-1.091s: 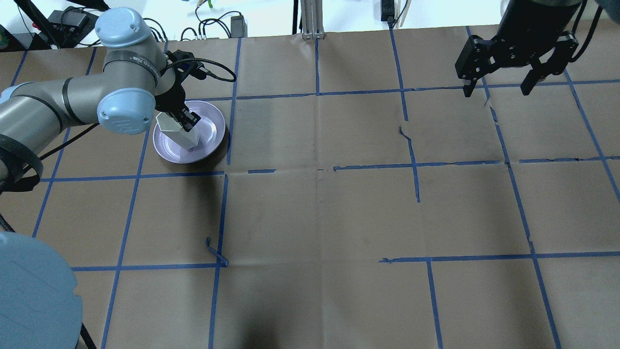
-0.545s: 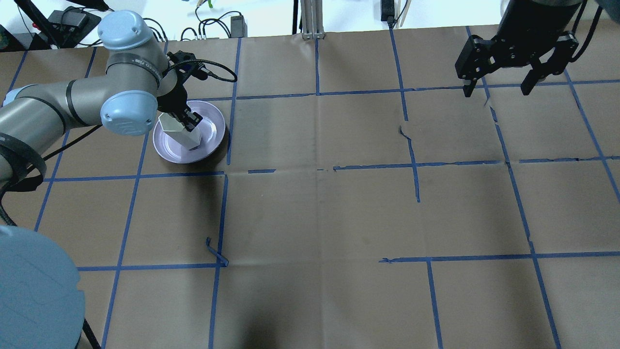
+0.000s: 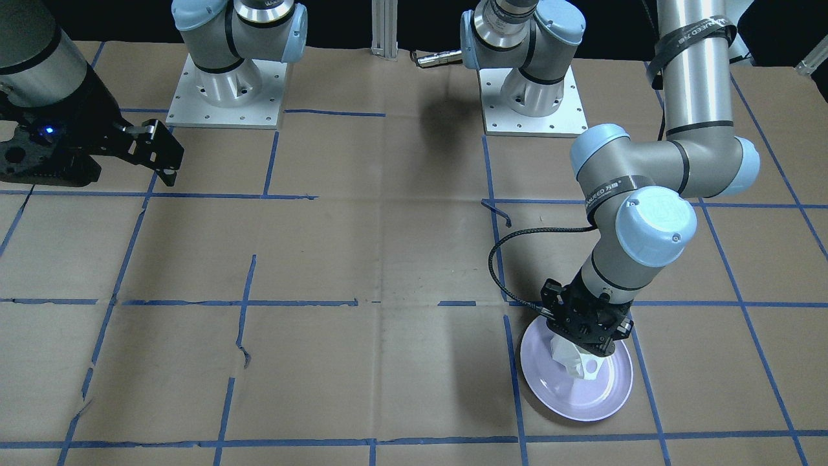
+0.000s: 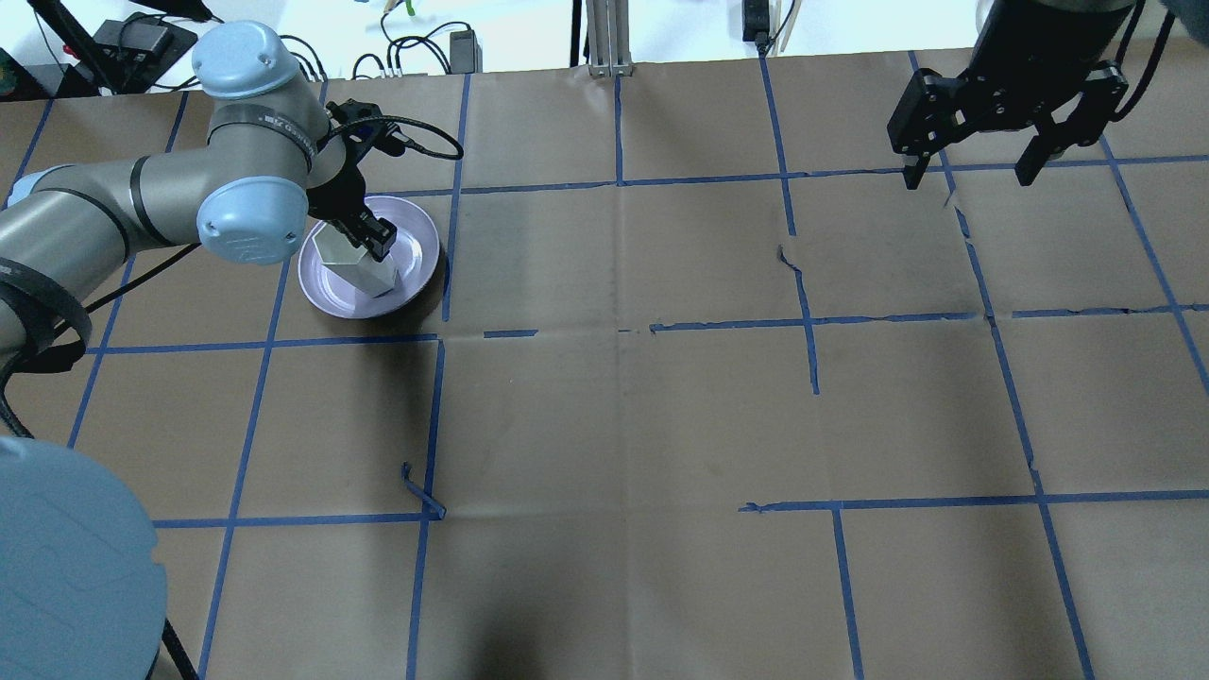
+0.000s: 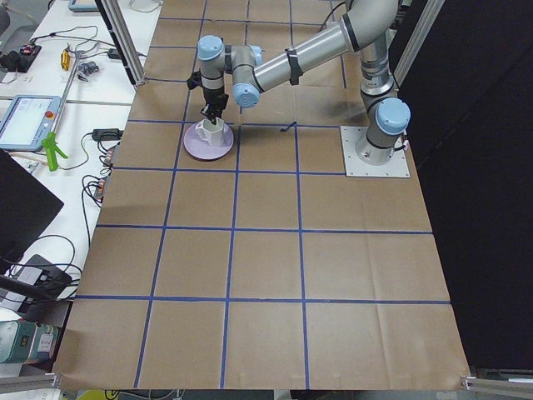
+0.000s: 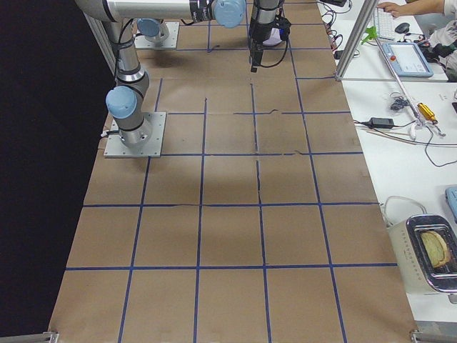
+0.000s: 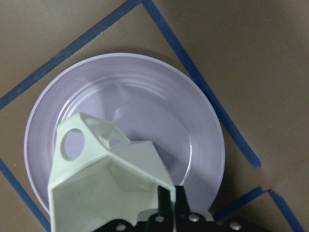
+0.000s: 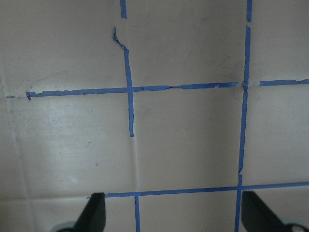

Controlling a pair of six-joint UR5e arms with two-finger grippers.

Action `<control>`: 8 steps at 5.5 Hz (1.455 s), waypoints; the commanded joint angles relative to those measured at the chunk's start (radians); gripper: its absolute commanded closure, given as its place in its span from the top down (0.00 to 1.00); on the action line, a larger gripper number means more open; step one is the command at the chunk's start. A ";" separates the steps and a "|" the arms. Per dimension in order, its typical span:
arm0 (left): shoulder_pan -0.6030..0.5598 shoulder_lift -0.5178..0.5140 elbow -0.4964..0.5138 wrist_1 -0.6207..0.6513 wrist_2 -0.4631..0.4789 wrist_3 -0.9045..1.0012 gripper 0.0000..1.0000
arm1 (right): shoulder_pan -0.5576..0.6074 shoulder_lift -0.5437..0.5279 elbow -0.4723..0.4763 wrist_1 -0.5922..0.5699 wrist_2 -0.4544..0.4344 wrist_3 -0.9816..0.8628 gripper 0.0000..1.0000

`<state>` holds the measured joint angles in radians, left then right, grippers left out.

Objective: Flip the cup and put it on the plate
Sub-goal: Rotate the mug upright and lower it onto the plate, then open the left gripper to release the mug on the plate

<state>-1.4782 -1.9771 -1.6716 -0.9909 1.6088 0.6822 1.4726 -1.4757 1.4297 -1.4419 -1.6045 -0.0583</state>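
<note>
Cup (image 4: 357, 266), white and faceted, is over the lavender plate (image 4: 418, 247) at the far left of the paper-covered surface (image 4: 614, 425). My left pincer (image 4: 371, 240) is letting go of the cup's wall near the rim. In the left wrist view the cup (image 7: 104, 186) fills the lower left, its looped handle (image 7: 72, 143) points away from the pincer (image 7: 170, 200), and the plate (image 7: 159, 92) lies directly beneath it.

The overhead view shows the six-sided mouth turned upward and leaning toward my left arm. The flip therefore looks complete, though the cup is tilted rather than level. Its base is over the middle of the plate. From the front (image 3: 577, 364) and from the left end (image 5: 213, 128) it sits low against the plate (image 3: 556, 401), but I cannot tell whether the base touches the glaze or hangs just above it.

My right pincer (image 4: 968, 177) hangs released and empty above the far right corner, well apart from the plate, with only blue tape lines (image 8: 129, 89) below it.

Progress, as I judge it: the turning and the carry are done. Left to do are the final settling of the base flat on the plate, the rest of the letting go, and a withdrawal that does not catch the rim or tip the cup.
</note>
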 commanded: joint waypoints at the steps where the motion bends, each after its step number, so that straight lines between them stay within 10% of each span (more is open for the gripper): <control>1: -0.010 0.067 0.023 -0.073 0.000 -0.095 0.88 | 0.000 0.000 0.000 0.000 0.000 0.000 1.00; 5: -0.069 0.317 0.162 -0.608 -0.109 -0.454 0.98 | 0.000 0.000 0.000 0.000 0.000 0.000 1.00; 8: -0.070 0.388 0.165 -0.628 -0.041 -0.553 0.98 | 0.000 0.000 0.000 0.000 0.000 0.000 1.00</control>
<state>-1.5478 -1.5905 -1.5079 -1.6378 1.5619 0.1782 1.4726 -1.4756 1.4297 -1.4419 -1.6045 -0.0583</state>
